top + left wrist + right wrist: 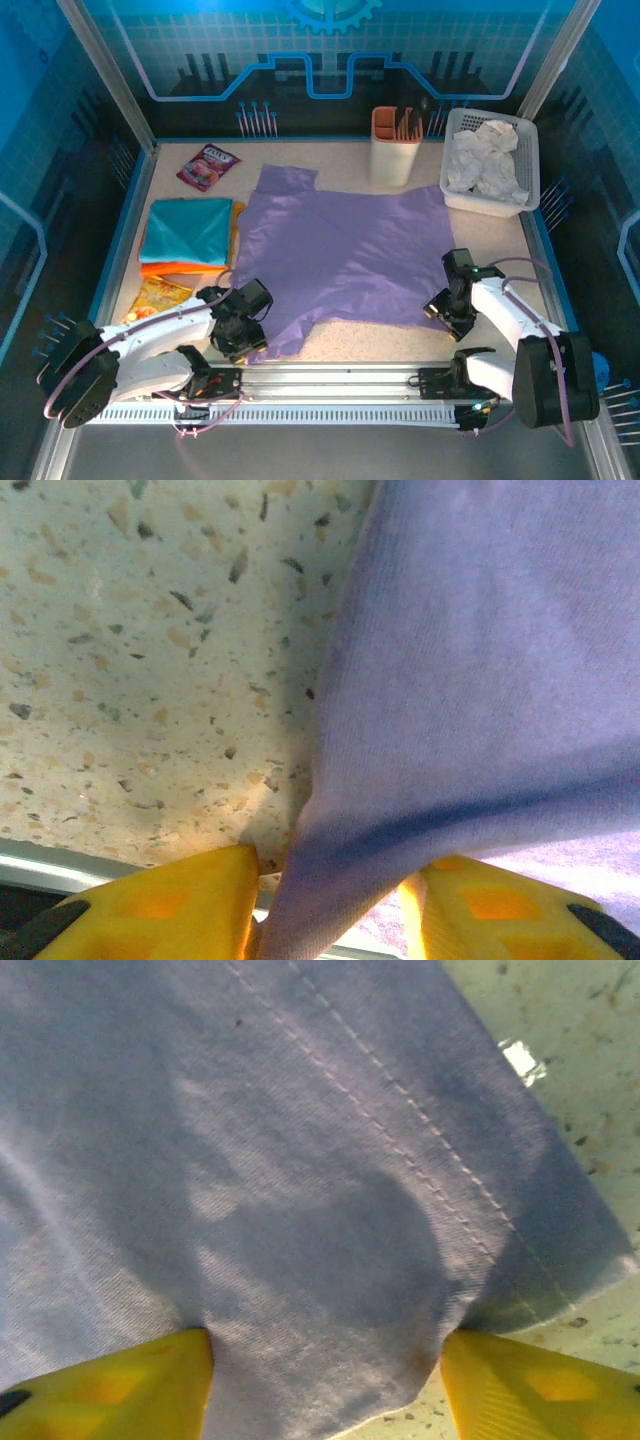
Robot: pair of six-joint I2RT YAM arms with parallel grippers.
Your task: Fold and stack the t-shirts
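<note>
Fabric of the lavender t-shirt [345,250] lies spread across the middle of the tabletop [400,340], and a folded teal t-shirt [185,230] sits on an orange t-shirt [172,268] by the left edge. The left gripper [240,325] straddles the lavender tee's near-left corner, its jaws narrow around a raised fold, though a firm clamp cannot be told. The right gripper [452,308] stands with its jaws wide apart over the near-right hem corner.

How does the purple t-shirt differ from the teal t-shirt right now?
The purple t-shirt lies spread open on the table; the teal t-shirt is folded. Purple sits alone mid-table, teal tops an orange t-shirt at the left. Purple's near edge runs between the fingers of the left end effector and right end effector; teal is untouched. Both are plain cloth tees.
</note>
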